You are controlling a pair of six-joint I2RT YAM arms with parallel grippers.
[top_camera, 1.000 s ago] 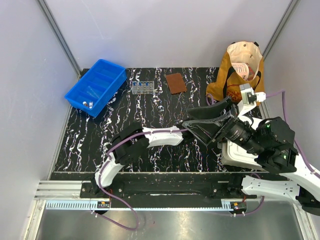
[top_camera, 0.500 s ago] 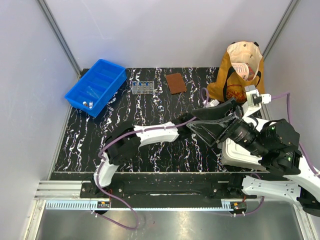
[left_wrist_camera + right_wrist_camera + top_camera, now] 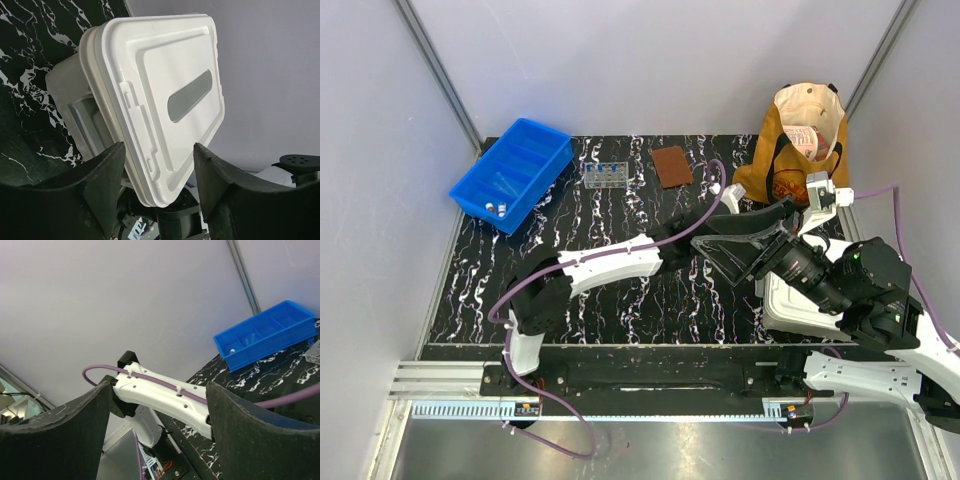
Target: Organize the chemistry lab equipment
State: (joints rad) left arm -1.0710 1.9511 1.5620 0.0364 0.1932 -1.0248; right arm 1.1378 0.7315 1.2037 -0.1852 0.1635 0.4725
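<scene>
A small clear tube rack (image 3: 605, 175) holding blue-capped tubes stands at the back of the table. White-capped vials (image 3: 495, 207) lie in the near end of a blue bin (image 3: 515, 168). My left gripper (image 3: 157, 150) is open, and the corner of a white lidded box (image 3: 165, 95) shows between its fingers with a gap on each side. In the top view the left arm (image 3: 610, 265) reaches right, its fingers hidden under the right arm. My right gripper (image 3: 160, 390) is open and empty, raised over the table's right side (image 3: 745, 245) and facing the left arm (image 3: 165, 392).
A tan tote bag (image 3: 800, 140) stands at the back right corner. A brown pad (image 3: 671, 166) lies beside the rack. The white lidded box (image 3: 785, 310) sits at the right front, partly under the right arm. The blue bin (image 3: 265, 335) shows far off in the right wrist view.
The left arm has shifted to the left and toward the back of the table, and its jaws have spread wider. The right arm has barely shifted.
</scene>
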